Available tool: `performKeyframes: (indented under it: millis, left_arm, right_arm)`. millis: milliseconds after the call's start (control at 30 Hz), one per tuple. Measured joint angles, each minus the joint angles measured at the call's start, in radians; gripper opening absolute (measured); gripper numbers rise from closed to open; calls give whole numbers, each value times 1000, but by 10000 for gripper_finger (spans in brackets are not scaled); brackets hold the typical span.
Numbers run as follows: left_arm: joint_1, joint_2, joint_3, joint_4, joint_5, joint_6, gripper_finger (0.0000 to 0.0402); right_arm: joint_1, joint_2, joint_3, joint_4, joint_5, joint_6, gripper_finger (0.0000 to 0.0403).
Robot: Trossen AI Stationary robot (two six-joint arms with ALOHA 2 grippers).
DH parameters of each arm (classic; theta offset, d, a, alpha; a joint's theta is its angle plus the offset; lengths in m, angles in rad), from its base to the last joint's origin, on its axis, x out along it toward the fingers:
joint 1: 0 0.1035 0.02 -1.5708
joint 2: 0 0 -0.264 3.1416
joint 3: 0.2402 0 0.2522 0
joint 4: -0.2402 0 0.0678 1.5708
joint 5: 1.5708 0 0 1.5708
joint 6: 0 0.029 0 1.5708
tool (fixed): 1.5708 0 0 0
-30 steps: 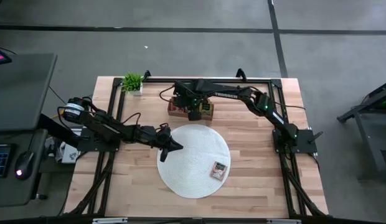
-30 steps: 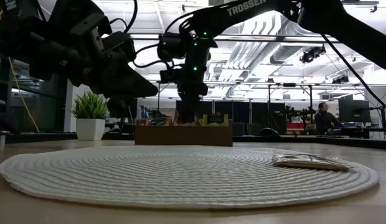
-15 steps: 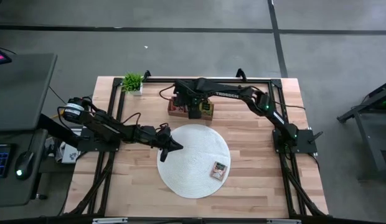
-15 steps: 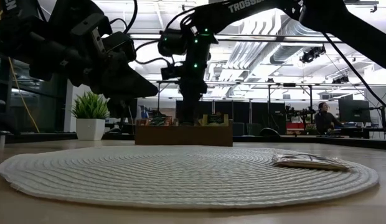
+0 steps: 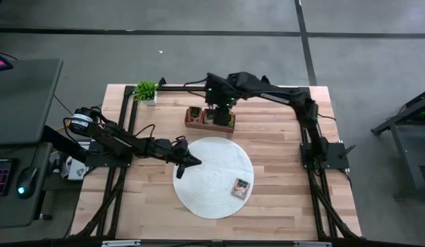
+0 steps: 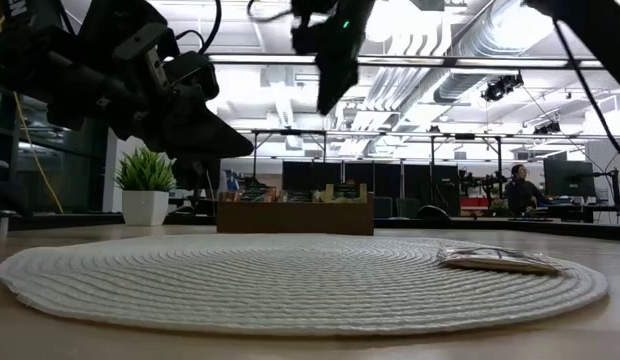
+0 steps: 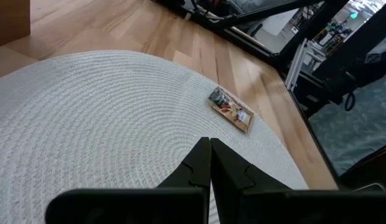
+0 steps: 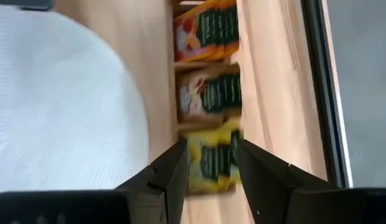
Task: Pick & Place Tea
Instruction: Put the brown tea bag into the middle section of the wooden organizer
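Note:
The wooden tray (image 5: 193, 126) at the table's far middle holds tea packets standing in its three compartments: orange (image 8: 206, 31), pink (image 8: 208, 93) and yellow (image 8: 211, 163). My right gripper (image 6: 325, 100) hangs open well above the tray, fingers pointing down, with nothing between them; past the fingers, the wrist view looks down on the yellow compartment. One more tea packet (image 5: 240, 186) lies flat on the right part of the round white mat (image 5: 205, 189). My left gripper (image 5: 189, 162) hovers shut over the mat's left edge, touching nothing.
A small potted plant (image 5: 147, 90) stands at the far left corner. Black frame rails (image 5: 229, 88) run along the far and side edges. Bare wood lies around the mat. A person (image 6: 520, 188) stands far off in the room.
My right gripper has risen out of the tray's middle to well above it, mostly in the last half second, and has tilted a little. The packets in the tray and the one on the mat lie as before.

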Motion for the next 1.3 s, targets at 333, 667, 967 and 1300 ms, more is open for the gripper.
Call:
performKeyframes:
  millis: [333, 667, 967, 1300]
  left_arm:
    - [0, 1, 109, -146, -1, 103, 0]
    - [-43, 1, 306, -472, -66, 266, 0]
    - [-132, 98, 460, -532, -256, 164, 0]
    - [-240, 414, 854, -835, -485, -85, 0]
  right_arm:
    - [55, -288, -310, -23, 0, 60, 135]
    - [164, -729, -965, 413, 4, 338, 135]
    - [264, -912, -1267, 605, 23, 474, 135]
    - [340, -983, -1375, 625, 45, 485, 135]
